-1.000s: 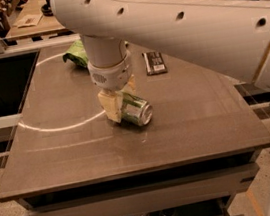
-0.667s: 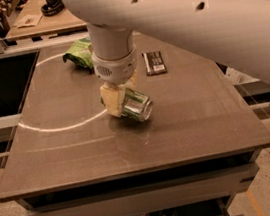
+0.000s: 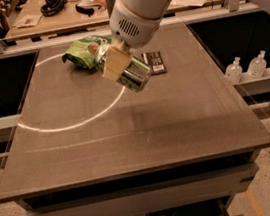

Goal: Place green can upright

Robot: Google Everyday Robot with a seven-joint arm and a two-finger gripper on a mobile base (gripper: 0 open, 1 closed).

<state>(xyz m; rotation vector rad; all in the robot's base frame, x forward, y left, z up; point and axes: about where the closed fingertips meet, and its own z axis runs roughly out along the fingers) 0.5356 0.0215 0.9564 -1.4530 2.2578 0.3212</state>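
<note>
The green can [image 3: 132, 74] is held in my gripper [image 3: 113, 62], lifted off the brown table [image 3: 128, 131] and tilted, its shiny silver end facing down and to the right. The gripper's tan fingers [image 3: 114, 64] are shut around the can's body. The white arm reaches down from the upper right and its fingers hide part of the can.
A green snack bag [image 3: 82, 52] lies at the table's far left, just behind the gripper. A dark flat bar [image 3: 154, 61] lies to the right of the can. Two small bottles [image 3: 245, 67] stand on a ledge at the right. A cluttered bench runs behind.
The gripper has lifted the can off the table surface and raised it almost straight up; the can now hangs tilted in the air.
</note>
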